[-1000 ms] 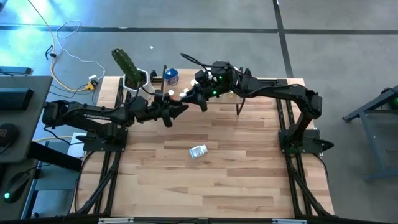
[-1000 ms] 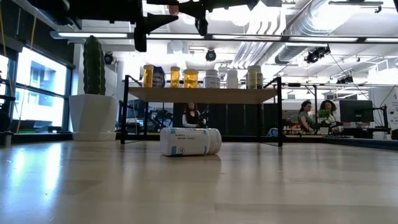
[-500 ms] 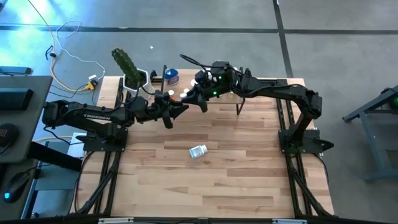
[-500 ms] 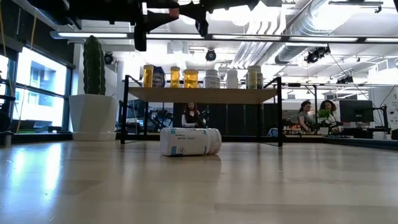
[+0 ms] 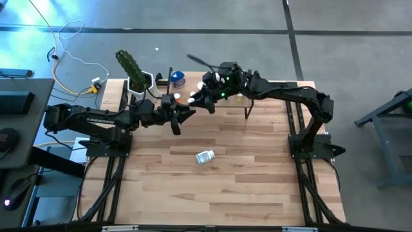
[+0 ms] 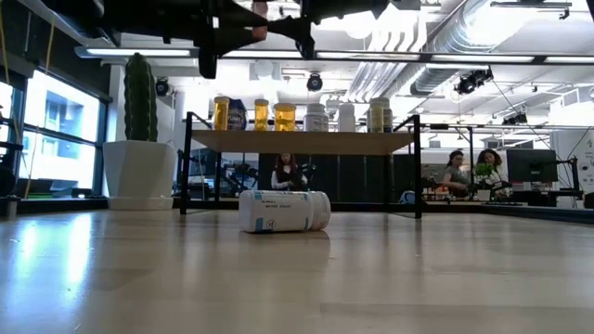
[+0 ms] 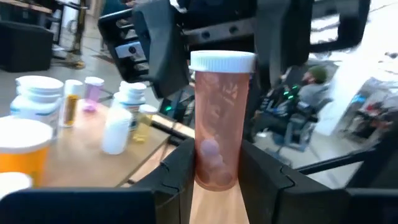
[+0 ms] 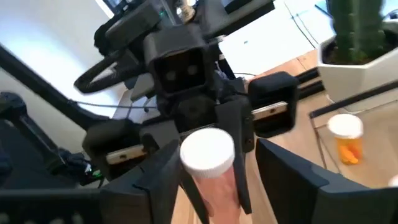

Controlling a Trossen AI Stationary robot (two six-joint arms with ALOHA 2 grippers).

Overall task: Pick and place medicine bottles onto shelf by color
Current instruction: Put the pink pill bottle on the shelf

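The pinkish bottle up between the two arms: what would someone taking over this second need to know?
Left gripper: shut on the pinkish bottle, upright in the air by the shelf.
Right gripper: open, fingers either side of that bottle's white cap, not gripping; it looks like a handover.
Done: several bottles stand in a row on the shelf.
Left: place the held bottle, then the white bottle lying on its side on the table in front of the shelf.
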